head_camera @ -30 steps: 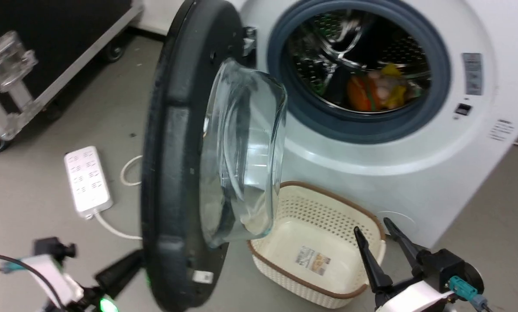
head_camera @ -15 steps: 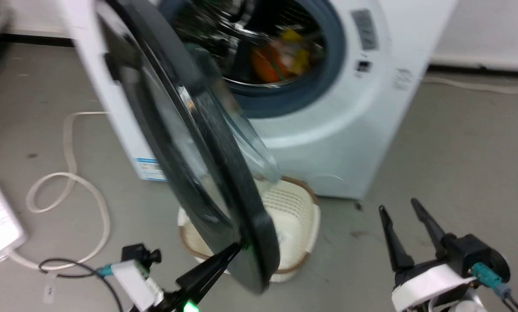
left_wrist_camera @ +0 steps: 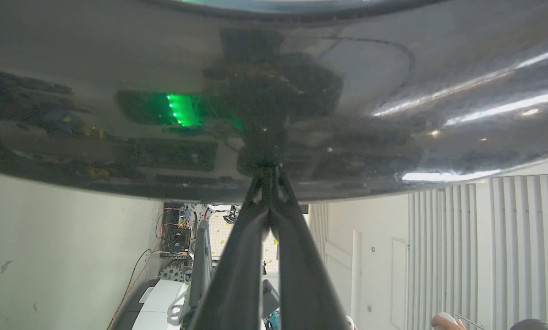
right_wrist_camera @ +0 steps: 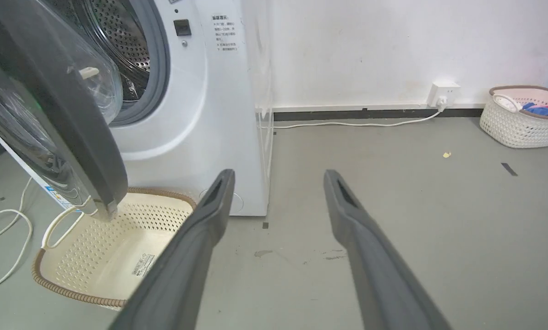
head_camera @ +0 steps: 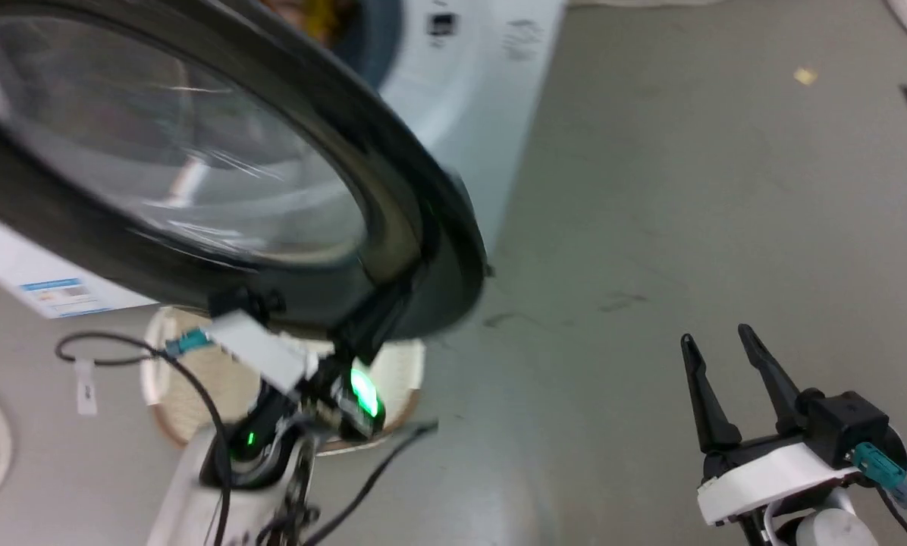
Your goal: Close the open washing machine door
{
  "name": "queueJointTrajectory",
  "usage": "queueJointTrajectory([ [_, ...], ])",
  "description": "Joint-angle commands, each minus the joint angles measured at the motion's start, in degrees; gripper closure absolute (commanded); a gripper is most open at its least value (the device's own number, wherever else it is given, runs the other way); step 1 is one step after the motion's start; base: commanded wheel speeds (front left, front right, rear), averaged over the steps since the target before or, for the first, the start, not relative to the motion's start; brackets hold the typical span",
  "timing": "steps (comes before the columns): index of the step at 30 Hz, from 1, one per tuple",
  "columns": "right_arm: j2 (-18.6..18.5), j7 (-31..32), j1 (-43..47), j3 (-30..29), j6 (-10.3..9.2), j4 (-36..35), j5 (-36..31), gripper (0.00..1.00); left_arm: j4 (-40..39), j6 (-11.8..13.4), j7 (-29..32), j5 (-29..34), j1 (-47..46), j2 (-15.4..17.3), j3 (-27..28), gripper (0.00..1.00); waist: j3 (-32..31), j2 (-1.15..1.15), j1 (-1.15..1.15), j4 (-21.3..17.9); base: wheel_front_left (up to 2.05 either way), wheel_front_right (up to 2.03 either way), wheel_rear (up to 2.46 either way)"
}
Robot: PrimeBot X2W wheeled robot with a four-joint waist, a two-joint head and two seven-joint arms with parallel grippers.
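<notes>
The washing machine door (right_wrist_camera: 72,114) hangs half open off the front of the washing machine (right_wrist_camera: 200,114), the left gripper (left_wrist_camera: 269,176), jaws closed together, touching its outer face, the right gripper (head_camera: 715,337) spread wide, apart from the machine

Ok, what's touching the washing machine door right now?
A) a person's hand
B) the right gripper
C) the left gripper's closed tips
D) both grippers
C: the left gripper, shut, meets its own reflection on the dark rim of the washing machine door; the right gripper hangs open over the floor.
</notes>
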Motion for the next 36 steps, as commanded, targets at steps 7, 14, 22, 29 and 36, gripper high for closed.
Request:
queueJointTrajectory([
  [7,0.14,-0.26,-1.08,1.71,0.05,0.53,1.55,0.0,6.81,-0.26,-11.61,0.06,-9.55,-0.03,-0.97,1.0,1.82,-0.01,-0.01,-5.53,0.0,0.0,0.0],
  [14,0.14,-0.26,-0.15,2.16,0.05,-0.48,1.5,0.0,8.85,-0.26,-16.14,0.85,-9.53,-0.03,-2.58,1.0,-1.53,-0.01,-0.01,-2.9,0.0,0.0,0.0],
  [22,0.15,-0.26,3.02,2.03,0.05,-1.83,0.54,0.0,1.71,-0.26,-22.9,15.47,0.9,1.74,-6.66,0.0,-8.11,-0.01,-0.01,5.32,0.0,0.0,0.0],
  [29,0.15,-0.26,5.47,1.31,0.05,-4.4,0.51,0.0,-4.41,-0.26,-42.11,35.17,8.93,12.72,-16.75,0.0,-12.06,-0.01,-0.01,12.95,0.0,0.0,0.0],
  [36,0.15,-0.26,7.84,0.82,0.05,-5.29,-1.04,0.0,-6.81,-0.26,-44.39,72.74,15.21,10.25,-0.19,0.0,-14.13,-0.01,-0.01,19.27,0.0,0.0,0.0],
])
